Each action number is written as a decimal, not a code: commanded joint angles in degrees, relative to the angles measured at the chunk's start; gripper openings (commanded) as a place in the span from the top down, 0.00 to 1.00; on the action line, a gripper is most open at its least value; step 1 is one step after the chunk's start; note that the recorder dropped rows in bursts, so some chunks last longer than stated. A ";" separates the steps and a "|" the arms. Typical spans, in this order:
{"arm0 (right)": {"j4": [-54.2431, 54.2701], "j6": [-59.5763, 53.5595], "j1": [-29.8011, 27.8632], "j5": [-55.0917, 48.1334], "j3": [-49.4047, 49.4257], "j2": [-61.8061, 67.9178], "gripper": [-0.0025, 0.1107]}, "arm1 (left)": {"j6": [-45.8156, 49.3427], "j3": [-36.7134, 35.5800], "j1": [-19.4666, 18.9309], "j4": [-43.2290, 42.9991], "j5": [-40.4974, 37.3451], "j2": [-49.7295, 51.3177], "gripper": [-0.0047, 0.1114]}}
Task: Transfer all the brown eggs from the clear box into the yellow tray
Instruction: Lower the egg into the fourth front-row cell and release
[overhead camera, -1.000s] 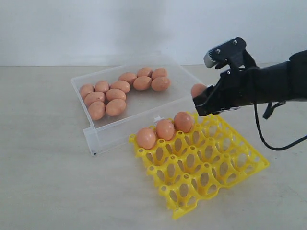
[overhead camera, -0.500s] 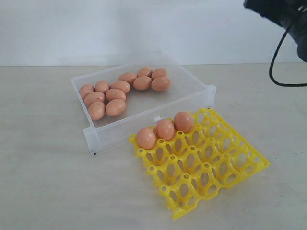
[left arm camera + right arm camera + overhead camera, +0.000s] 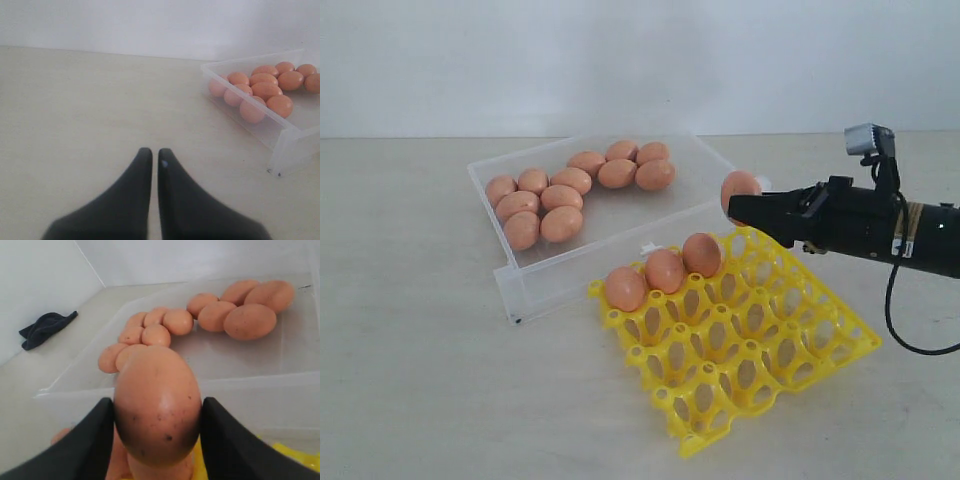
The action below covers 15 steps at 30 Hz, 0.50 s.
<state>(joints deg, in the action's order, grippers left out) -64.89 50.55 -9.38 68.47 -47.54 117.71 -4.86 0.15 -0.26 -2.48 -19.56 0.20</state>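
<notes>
The right gripper [image 3: 738,206] is clamped on one brown egg [image 3: 741,186] above the far corner of the yellow tray [image 3: 820,335], which carries three eggs [image 3: 664,270]. The other brown eggs [image 3: 561,197] lie in the clear box [image 3: 535,285], toward the table's far edge. The left gripper [image 3: 155,156] fingers are together.

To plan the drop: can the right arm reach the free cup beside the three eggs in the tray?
Probably yes. Its jaws hold an egg close over that cup of the tray; nothing stands between.
</notes>
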 commanded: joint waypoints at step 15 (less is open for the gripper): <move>1.24 -6.53 -0.27 -10.03 -0.08 1.79 0.98 | -0.06 -0.15 -0.17 0.15 0.23 -0.20 0.92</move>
<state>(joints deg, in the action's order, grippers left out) -63.60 45.95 -9.38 58.86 -47.54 119.53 -4.86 0.15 -0.26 -2.48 -19.56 0.20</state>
